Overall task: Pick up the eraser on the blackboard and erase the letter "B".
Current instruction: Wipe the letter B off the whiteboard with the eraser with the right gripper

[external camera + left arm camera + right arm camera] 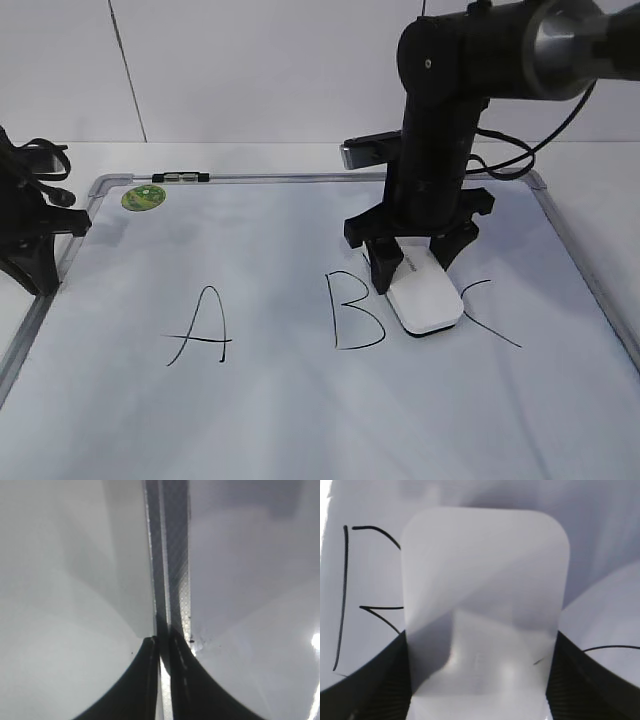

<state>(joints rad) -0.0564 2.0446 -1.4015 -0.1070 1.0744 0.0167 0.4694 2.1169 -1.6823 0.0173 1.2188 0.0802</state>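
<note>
The white eraser (pixel 428 298) lies flat on the blackboard (pixel 300 420), between the letter "B" (pixel 350 312) and the "C". My right gripper (pixel 410 265) stands over it, shut on the eraser at its far end. In the right wrist view the eraser (pixel 485 580) fills the middle between my two fingers (pixel 480 685) and covers the right side of the "B" (pixel 342 595), whose strokes run under its left edge. My left gripper (pixel 42 275) is at the board's left frame, shut; its fingers (pixel 164 647) sit over the metal frame (pixel 175 555).
The "A" (pixel 200 330) is left of the "B", and the "C" (pixel 492 318) is just right of the eraser. A green sticker (pixel 143 196) and a small marker (pixel 180 178) sit at the board's top left edge. Cables hang behind the right arm.
</note>
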